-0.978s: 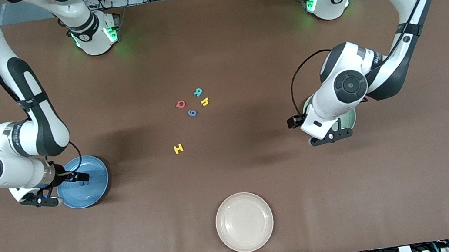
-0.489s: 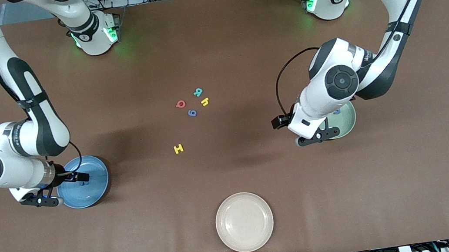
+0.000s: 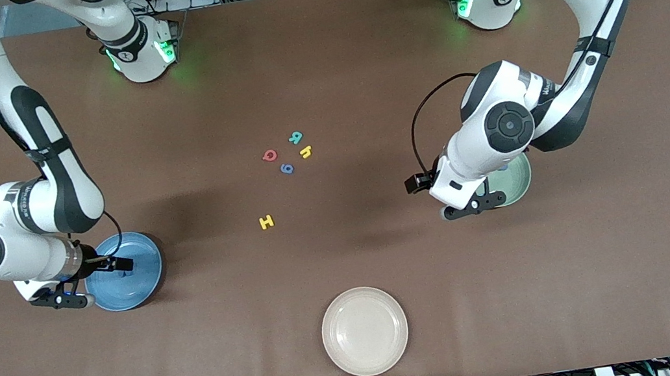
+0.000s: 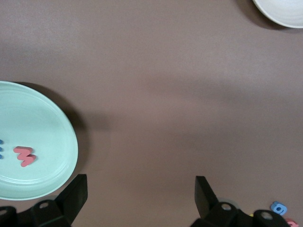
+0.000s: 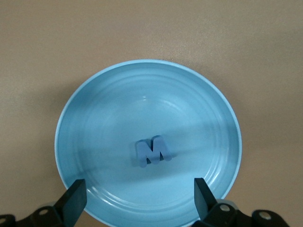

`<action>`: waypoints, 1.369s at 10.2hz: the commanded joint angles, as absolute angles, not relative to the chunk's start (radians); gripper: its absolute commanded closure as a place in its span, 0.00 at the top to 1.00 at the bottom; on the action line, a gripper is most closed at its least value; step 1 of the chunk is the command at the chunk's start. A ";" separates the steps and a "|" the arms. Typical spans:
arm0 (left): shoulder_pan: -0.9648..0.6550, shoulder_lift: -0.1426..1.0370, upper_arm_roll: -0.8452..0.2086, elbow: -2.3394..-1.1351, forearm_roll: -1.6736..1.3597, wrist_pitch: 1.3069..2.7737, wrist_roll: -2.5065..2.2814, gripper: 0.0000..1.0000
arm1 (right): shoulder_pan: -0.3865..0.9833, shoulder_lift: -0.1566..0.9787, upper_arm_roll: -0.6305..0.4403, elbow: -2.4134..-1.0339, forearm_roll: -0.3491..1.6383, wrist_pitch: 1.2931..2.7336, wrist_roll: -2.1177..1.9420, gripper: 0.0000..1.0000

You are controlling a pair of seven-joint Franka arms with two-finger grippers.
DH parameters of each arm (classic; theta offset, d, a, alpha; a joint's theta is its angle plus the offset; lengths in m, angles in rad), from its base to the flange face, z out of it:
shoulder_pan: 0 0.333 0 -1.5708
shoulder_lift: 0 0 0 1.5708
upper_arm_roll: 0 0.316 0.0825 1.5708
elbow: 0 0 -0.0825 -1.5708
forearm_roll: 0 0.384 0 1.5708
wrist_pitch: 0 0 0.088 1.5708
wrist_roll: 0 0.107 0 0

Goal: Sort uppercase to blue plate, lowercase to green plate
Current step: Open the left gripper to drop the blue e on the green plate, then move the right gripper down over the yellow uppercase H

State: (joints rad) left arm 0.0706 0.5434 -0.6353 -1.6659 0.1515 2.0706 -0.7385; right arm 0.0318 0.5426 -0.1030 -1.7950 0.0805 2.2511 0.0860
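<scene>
The blue plate (image 3: 127,270) sits at the right arm's end of the table, and the blue M (image 5: 152,151) lies on it near the middle. The right gripper (image 3: 62,298) hangs over the plate's rim, its fingers (image 5: 73,203) spread wide with nothing between them. The green plate (image 3: 514,179) sits toward the left arm's end of the table; the red w (image 4: 24,156) lies in it, and just beside the w a sliver of another blue letter (image 4: 1,148) shows, too cut off to read. The left gripper (image 3: 472,205) hovers over the bare table just beside the green plate's rim, on the side toward the table's middle, fingers (image 4: 75,195) spread wide and holding nothing. Four letters cluster near the table's middle, between the two plates and farther from the front camera than either: the teal R (image 3: 296,137), the red Q (image 3: 269,155), the yellow h (image 3: 305,151) and the blue g (image 3: 286,168), close together but apart. The yellow H (image 3: 266,222) lies alone, nearer the camera than that cluster. A cream plate (image 3: 365,331) rests well apart, nearest the camera.
</scene>
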 commanded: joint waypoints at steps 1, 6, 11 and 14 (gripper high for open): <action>0.067 0.555 -0.635 -1.651 0.137 2.072 -0.752 1.00 | 0.057 0.540 -0.098 -1.778 0.080 2.249 0.147 1.00; 0.067 0.558 -0.635 -1.651 0.135 2.074 -0.752 1.00 | 0.224 0.607 -0.098 -1.704 0.081 2.260 0.288 1.00; 0.063 0.592 -0.629 -1.651 0.140 2.074 -0.742 1.00 | 0.318 0.655 -0.008 -1.660 0.093 2.301 0.143 1.00; 0.063 0.607 -0.626 -1.640 0.140 2.075 -0.741 1.00 | 0.333 0.676 0.032 -1.658 0.173 2.301 0.051 1.00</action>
